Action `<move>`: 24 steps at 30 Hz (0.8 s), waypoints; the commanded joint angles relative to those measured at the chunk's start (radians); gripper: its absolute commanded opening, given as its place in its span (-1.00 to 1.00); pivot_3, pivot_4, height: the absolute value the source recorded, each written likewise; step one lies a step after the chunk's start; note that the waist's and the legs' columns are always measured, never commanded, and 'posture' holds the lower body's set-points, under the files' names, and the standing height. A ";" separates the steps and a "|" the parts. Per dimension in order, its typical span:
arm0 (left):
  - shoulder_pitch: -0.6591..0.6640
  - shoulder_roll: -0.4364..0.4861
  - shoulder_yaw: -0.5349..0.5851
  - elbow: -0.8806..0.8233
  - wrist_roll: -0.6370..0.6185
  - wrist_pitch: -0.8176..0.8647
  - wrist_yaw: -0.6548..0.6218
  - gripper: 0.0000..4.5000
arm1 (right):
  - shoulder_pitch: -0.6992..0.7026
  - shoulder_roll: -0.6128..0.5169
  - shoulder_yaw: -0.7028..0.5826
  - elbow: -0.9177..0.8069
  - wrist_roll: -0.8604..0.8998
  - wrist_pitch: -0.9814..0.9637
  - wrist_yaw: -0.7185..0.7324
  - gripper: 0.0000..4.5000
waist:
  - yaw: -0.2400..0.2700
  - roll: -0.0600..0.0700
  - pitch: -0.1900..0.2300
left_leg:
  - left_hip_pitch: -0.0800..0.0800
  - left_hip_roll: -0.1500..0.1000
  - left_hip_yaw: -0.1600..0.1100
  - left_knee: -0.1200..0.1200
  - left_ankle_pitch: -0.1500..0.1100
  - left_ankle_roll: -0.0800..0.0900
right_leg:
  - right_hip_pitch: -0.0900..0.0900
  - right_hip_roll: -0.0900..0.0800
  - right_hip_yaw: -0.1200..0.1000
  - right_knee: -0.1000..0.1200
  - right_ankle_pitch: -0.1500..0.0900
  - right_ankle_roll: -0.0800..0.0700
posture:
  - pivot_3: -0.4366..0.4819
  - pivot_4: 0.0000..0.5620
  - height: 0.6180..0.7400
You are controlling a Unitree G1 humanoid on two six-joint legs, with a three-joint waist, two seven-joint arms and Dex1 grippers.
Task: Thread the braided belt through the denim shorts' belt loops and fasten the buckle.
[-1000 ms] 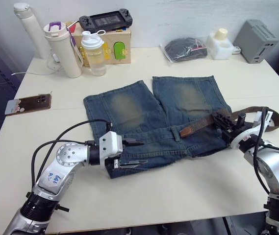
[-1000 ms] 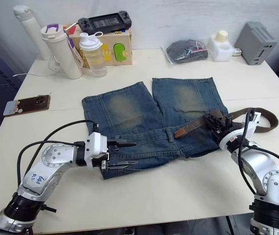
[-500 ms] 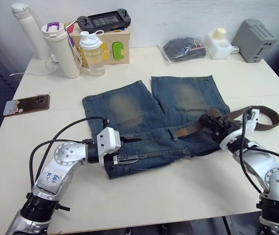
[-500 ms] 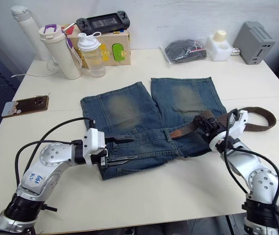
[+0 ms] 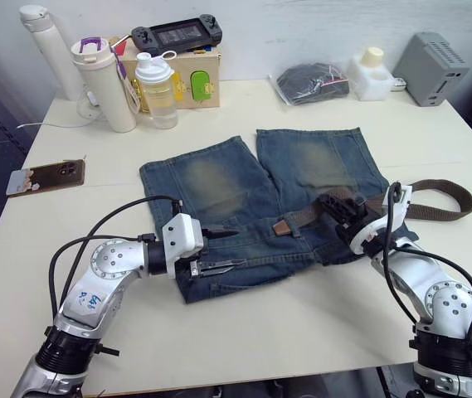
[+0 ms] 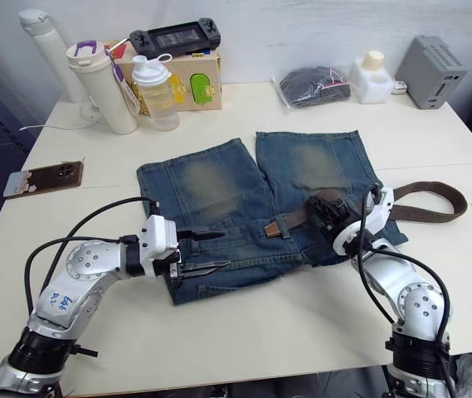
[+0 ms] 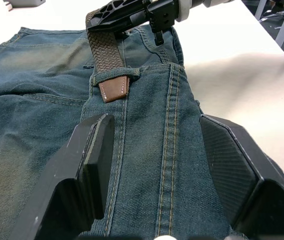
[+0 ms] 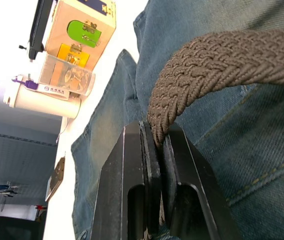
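Note:
The denim shorts point(image 5: 219, 178) lie flat mid-table, waistband toward me. The braided belt point(image 8: 221, 55) runs along the waistband from a curl at the table's right. Its tan tip point(image 7: 114, 91) sticks out just past a belt loop point(image 7: 116, 76) near the fly. My right gripper point(image 5: 333, 205) is shut on the strap a little right of that loop, low over the waistband. At the waistband's left part, my left gripper point(image 5: 237, 248) is open, pointing at the tip with a gap between them. The buckle is hidden.
At the back stand a white thermos point(image 5: 49, 46), two drink bottles point(image 5: 107, 83), a box with a game console point(image 5: 177, 37), a black pouch point(image 5: 310, 83), a white jar point(image 5: 370, 73) and a grey device point(image 5: 430, 56). A phone point(image 5: 46, 176) lies at the left.
My right gripper has slid left along the waistband with the belt, and the tan tip now pokes out past the loop. The left gripper has barely moved.

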 commanded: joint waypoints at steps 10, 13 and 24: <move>-0.185 -0.049 -0.150 0.276 0.408 -0.515 0.058 0.34 | 0.036 0.044 0.096 -0.020 0.046 0.066 -0.104 -1.00 | 0.002 0.000 0.000 | 0.000 -0.001 0.002 -0.001 0.000 0.000 | 0.000 0.000 -0.003 0.000 0.000 0.000 | -0.05 -0.47 0.12; -0.239 -0.078 -0.180 0.355 0.472 -0.637 0.091 0.34 | 0.037 0.042 0.091 -0.018 0.047 0.067 -0.102 -1.00 | 0.002 0.000 0.000 | 0.000 0.000 0.002 -0.001 0.000 0.000 | -0.001 0.000 -0.004 0.000 0.000 0.000 | -0.05 -0.47 0.12; -0.320 -0.127 -0.197 0.502 0.522 -0.805 0.134 -0.05 | 0.050 0.041 0.089 -0.043 0.039 0.065 -0.100 -1.00 | 0.002 0.000 0.000 | 0.000 0.000 0.002 -0.001 0.000 0.000 | -0.001 -0.001 -0.004 0.000 0.000 0.000 | -0.05 -0.47 0.12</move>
